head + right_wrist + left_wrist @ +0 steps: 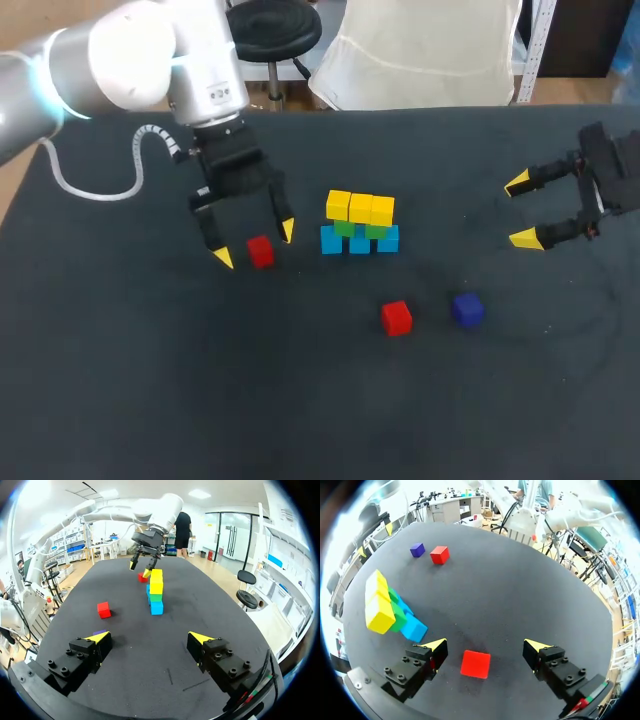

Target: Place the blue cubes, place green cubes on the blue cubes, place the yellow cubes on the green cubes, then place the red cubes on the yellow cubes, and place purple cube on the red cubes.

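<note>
The stack (360, 224) stands mid-table: a row of blue cubes, green cubes on them, yellow cubes (379, 607) on top. My left gripper (255, 244) is open, with one red cube (260, 251) (475, 664) lying on the table between its fingers, a gap on each side. A second red cube (397, 317) (104, 609) and the purple cube (467, 309) (417, 550) lie nearer the front. At the table's right my right gripper (522, 210) (150, 637) is open and empty, with the stack (156, 592) well ahead of it.
A grey cable (95, 185) from my left arm loops over the black table (150, 380) at the back left. In the right wrist view my left gripper (141, 565) shows beyond the stack.
</note>
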Available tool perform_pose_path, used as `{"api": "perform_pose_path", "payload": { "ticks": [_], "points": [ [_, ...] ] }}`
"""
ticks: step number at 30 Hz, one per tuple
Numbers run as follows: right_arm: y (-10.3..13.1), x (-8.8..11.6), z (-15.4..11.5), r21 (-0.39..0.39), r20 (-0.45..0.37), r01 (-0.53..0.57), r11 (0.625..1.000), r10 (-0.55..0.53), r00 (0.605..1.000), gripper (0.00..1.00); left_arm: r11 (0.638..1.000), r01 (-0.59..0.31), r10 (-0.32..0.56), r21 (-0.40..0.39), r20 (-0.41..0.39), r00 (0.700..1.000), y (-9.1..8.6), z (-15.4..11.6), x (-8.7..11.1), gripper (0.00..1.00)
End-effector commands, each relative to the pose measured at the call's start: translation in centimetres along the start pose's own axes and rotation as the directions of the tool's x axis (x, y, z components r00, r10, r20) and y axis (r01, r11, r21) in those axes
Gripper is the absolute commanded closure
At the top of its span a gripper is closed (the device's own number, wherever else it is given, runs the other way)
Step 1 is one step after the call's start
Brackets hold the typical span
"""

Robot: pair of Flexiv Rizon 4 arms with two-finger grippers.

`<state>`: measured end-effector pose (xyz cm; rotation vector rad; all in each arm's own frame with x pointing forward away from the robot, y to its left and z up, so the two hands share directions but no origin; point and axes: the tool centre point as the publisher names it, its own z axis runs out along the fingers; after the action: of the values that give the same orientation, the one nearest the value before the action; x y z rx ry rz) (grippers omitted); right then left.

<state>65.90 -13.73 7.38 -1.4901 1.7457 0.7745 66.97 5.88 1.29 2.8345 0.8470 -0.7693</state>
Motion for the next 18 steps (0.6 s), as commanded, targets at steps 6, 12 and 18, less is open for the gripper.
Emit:
{"api": "perform_pose_path", "payload": {
  "ticks": [6, 12, 18],
  "points": [
    [-0.1, 0.05, 0.07, -0.001, 0.002, 0.001, 1.0, -0.001, 1.0, 0.0, 0.999, -0.005, 0.005, 0.047, 0.016, 1.0, 0.8, -0.02, 0.79, 0.39],
    [-0.1, 0.05, 0.07, -0.001, 0.002, 0.001, 1.0, -0.001, 1.0, 0.0, 0.999, -0.012, 0.013, 0.045, -0.012, 1.0, 0.76, 0.05, 0.4, 0.58],
    [-0.1, 0.05, 0.07, -0.001, 0.002, 0.001, 1.0, -0.001, 1.0, 0.0, 0.999, -0.006, 0.006, 0.034, -0.02, 1.0, 0.68, 0.0, 0.28, 1.0]
  ]
}}
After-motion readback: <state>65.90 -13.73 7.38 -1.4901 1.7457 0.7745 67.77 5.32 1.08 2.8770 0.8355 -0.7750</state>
